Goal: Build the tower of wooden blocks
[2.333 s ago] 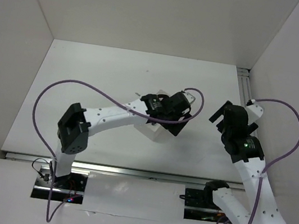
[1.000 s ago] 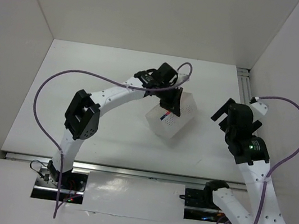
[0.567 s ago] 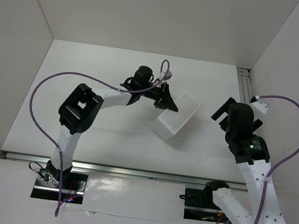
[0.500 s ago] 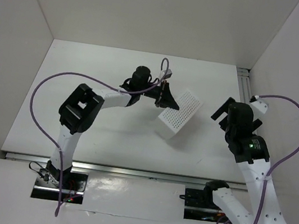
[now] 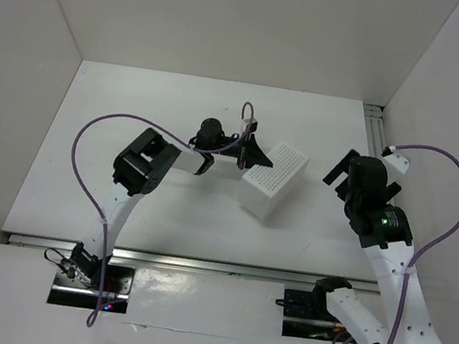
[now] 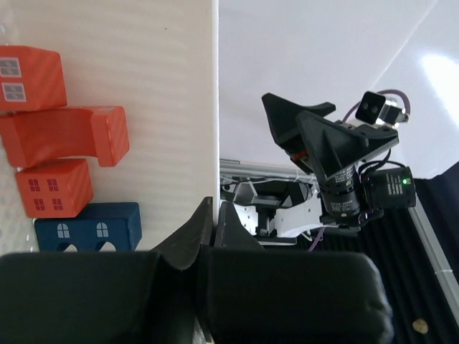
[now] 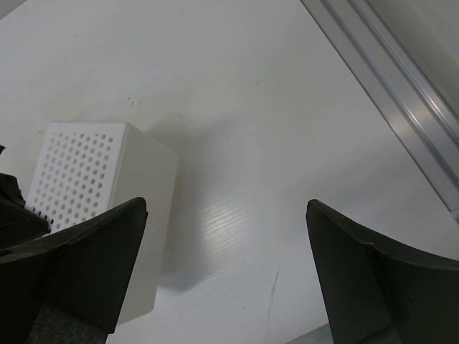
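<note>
Left claw (image 6: 215, 216) is fully closed, its tips pinching the edge of a side wall of the white perforated box (image 5: 274, 179). In the top view, left claw (image 5: 250, 152) is at the box's left end. The box is tipped, perforated face (image 7: 75, 172) up, sitting mid tabletop (image 5: 134, 113).

The wood blocks are inside the box, seen in the left wrist view against its ribbed inner wall. They run in a touching column:
- A red-orange block (image 6: 29, 77) with two small windows is farthest from the claw.
- A red-orange arch block (image 6: 64, 136) comes next.
- A small red-orange windowed block (image 6: 54, 188) follows.
- The notched blue block (image 6: 86, 228) is nearest the claw.

No block is gripped.

Right claw (image 7: 226, 215) is spread wide and holds nothing. It hangs over bare tabletop (image 7: 237, 86) just right of the box, apart from it. In the top view, right claw (image 5: 345, 169) faces the box's right end. An aluminium rail (image 7: 387, 79) runs along the tabletop's right edge.
</note>
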`<act>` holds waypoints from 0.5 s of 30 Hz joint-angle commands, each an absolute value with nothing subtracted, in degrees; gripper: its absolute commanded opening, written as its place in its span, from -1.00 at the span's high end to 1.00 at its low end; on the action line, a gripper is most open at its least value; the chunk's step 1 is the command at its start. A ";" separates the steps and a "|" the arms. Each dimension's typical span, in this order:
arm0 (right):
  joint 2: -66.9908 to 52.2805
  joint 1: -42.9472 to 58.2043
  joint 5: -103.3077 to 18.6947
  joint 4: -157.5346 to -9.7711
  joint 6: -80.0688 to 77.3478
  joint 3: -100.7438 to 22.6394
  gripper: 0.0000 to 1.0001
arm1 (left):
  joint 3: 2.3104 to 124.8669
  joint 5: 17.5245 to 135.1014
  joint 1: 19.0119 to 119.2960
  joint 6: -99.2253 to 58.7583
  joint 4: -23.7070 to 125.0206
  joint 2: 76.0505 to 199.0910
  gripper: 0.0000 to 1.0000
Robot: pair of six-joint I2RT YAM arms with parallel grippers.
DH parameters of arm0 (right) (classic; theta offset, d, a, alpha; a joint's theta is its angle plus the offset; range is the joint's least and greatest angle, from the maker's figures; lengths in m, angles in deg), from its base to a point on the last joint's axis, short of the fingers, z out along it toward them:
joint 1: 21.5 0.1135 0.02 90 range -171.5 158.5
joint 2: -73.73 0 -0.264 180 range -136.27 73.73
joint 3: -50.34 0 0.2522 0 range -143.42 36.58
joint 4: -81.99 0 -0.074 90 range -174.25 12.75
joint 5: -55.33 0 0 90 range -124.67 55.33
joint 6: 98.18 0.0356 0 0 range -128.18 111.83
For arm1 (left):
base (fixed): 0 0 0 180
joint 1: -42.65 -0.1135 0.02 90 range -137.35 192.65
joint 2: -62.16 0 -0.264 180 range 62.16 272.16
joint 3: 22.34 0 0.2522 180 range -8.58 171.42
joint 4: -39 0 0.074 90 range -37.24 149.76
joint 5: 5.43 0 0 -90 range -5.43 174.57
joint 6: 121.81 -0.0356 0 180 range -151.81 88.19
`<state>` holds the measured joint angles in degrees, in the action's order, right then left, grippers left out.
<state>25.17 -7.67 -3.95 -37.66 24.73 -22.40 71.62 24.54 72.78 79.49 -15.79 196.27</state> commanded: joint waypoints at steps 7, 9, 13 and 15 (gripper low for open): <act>24.86 -7.96 -3.64 -35.38 23.99 -23.01 -0.98 | 74.38 28.06 73.76 89.21 -52.44 197.33 1.00; 24.86 -7.96 -3.64 -35.38 23.99 -22.48 -0.98 | 75.70 28.58 73.77 89.21 -52.97 197.96 1.00; 24.86 -7.96 -4.17 -35.38 23.99 -22.48 -0.98 | 81.49 29.12 75.69 89.73 -52.97 200.85 1.00; 24.86 -7.96 -4.17 -34.85 23.99 -22.48 -0.98 | 82.91 30.16 75.70 90.26 -52.97 201.56 1.00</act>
<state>24.69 -7.67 -4.12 -37.29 24.73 -22.22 78.77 27.91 74.80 81.20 -17.87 201.38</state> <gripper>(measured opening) 0.992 0.053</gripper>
